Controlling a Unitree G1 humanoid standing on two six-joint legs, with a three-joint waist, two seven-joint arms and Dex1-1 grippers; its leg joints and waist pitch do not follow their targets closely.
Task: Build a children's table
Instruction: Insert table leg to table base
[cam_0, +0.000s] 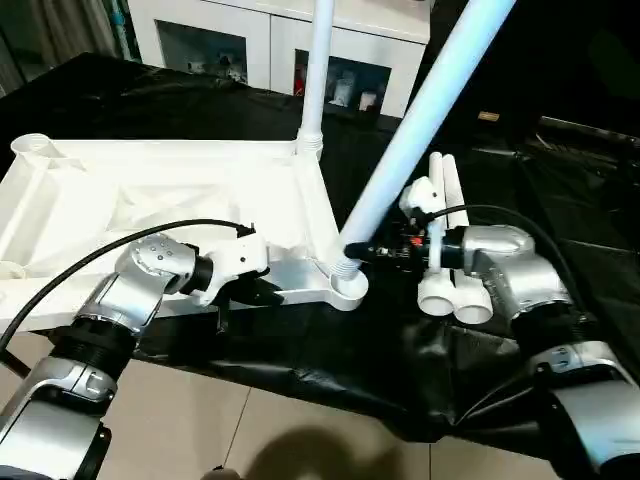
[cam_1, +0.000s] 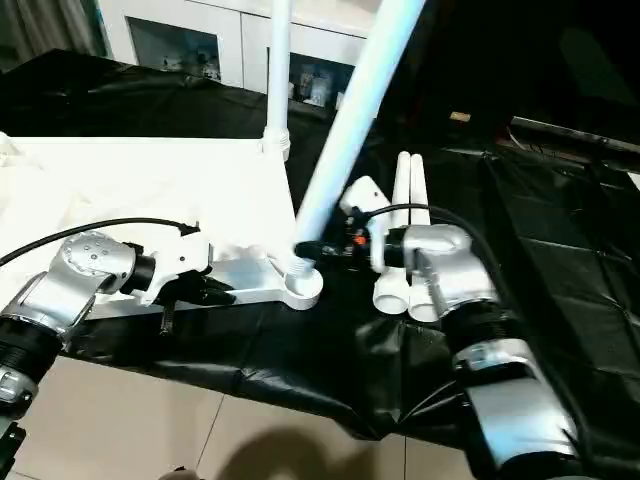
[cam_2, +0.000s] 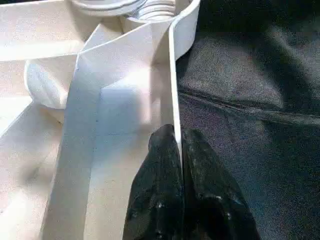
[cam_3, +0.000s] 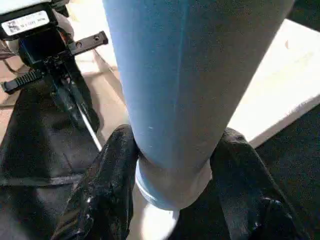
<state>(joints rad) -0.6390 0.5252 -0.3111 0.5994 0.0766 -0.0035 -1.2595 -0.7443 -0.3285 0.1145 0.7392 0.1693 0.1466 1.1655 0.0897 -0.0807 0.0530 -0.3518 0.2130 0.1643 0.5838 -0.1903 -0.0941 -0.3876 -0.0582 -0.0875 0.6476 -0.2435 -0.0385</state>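
The tabletop (cam_0: 170, 200) lay underside up on the black-sheeted desk (cam_0: 560, 200), its near edge close to the desk's front edge. One leg (cam_0: 318, 70) stood upright in the far right corner socket. A second leg (cam_0: 420, 120) leaned steeply to the right, its threaded lower end at the near right corner socket (cam_0: 347, 283); whether it was seated could not be told. Two spare legs (cam_0: 447, 240) lay side by side on the desk just right of that socket.

The left tool (cam_2: 179, 150) was closed, its two black fingers (cam_2: 155, 200) pinching the thin near side wall of the tabletop, left of the near right socket. The right tool (cam_3: 175, 170) was closed, its fingers (cam_3: 107, 190) clasping either side of the leaning leg just above its lower end.

A white cabinet (cam_0: 280, 45) stood behind the desk.
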